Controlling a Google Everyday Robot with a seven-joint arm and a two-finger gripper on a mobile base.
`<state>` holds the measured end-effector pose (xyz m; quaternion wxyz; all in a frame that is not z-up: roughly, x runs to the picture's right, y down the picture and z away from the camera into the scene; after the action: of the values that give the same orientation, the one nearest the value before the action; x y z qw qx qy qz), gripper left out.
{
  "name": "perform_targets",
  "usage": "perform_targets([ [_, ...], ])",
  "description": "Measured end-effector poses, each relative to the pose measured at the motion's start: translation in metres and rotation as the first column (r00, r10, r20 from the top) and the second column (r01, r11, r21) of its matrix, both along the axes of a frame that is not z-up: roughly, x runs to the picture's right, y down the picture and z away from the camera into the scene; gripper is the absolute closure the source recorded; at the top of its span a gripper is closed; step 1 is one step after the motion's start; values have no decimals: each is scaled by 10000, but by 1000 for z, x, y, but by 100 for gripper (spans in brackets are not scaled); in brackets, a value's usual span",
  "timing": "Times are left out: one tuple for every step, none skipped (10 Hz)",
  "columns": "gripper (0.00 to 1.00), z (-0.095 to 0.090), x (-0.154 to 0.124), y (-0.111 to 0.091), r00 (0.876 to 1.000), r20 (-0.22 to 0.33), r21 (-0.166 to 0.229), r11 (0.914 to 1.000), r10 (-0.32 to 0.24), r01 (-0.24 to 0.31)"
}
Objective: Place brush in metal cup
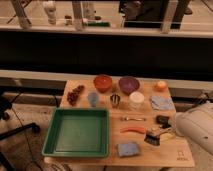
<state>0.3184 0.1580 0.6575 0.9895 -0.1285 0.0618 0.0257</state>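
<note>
- The gripper was well above the tabletop close to its right edge, at the tip of the bulky white arm that crossed that edge. We could not tell whether it was released, clenched or grasping anything.
- The brush was toward the near right corner, right at the gripper. We could not make out whether the two touched.
- The metal cup stood upright near the middle of the tabletop, between a pale blue cup and a white cup, well apart from the brush.
- Along the far edge we saw a red bowl, a purple bowl and a small orange object toward the far right corner.
- A green tray filled the near left corner, with a dark red cluster by the left edge behind it.
- Between cup and brush lay a thin silvery utensil and an orange carrot-like piece.
- A blue sponge rested by the near edge, and a black block and a blue cloth lay near the right edge.
</note>
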Motion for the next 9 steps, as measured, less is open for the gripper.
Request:
perform_targets([
  [100, 2, -4, -7, 9999, 35, 75, 9999, -105, 105],
  [100, 3, -6, -14, 9998, 62, 136, 9998, -174, 174],
  [100, 5, -8, -17, 9997, 91, 160, 9997, -211, 210],
  [100, 7, -12, -22, 9995, 140, 209, 9994, -276, 273],
  [100, 8, -16, -27, 9992, 189, 269, 9990, -360, 355],
  [100, 9, -20, -31, 9988, 227, 304, 9986, -439, 432],
  [100, 9, -26, -37, 9981, 275, 373, 9979, -545, 534],
  [100, 9, -29, -41, 9978, 290, 407, 9975, -596, 584],
  [100, 10, -32, -43, 9975, 313, 424, 9971, -638, 625],
])
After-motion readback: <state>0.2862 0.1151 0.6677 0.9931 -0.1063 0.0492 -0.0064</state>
